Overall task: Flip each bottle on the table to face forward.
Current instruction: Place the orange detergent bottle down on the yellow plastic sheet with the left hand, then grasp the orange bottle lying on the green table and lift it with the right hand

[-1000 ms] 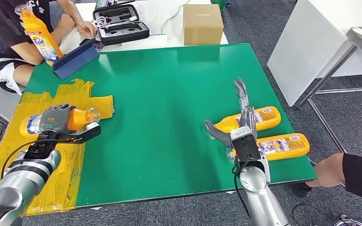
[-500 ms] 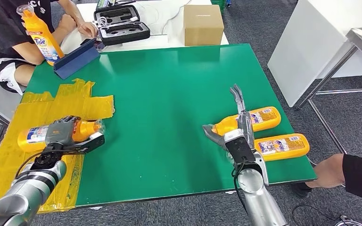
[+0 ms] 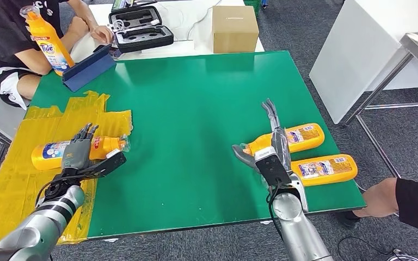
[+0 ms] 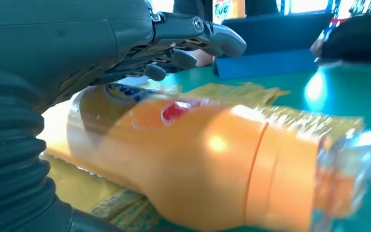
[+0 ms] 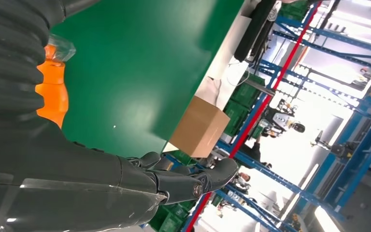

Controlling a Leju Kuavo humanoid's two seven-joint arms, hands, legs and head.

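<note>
Two glossy orange bottles (image 3: 326, 167) are laid on the smooth green surface (image 3: 196, 109) beside the right hand (image 3: 272, 142), spread and empty. The left hand (image 3: 77, 152), fingers extended, is rested over a third bottle (image 3: 60, 152) on crinkled yellow film (image 3: 43, 117).

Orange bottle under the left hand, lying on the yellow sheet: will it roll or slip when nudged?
Probably rolls: the orange bottle lies on its side with a rounded body, seen close in the left wrist view. Likely slippery too: its glossy plastic and clear film by the cap glint. The left hand hovers open above it; a sideways nudge may spin it on the yellow sheet.
</note>
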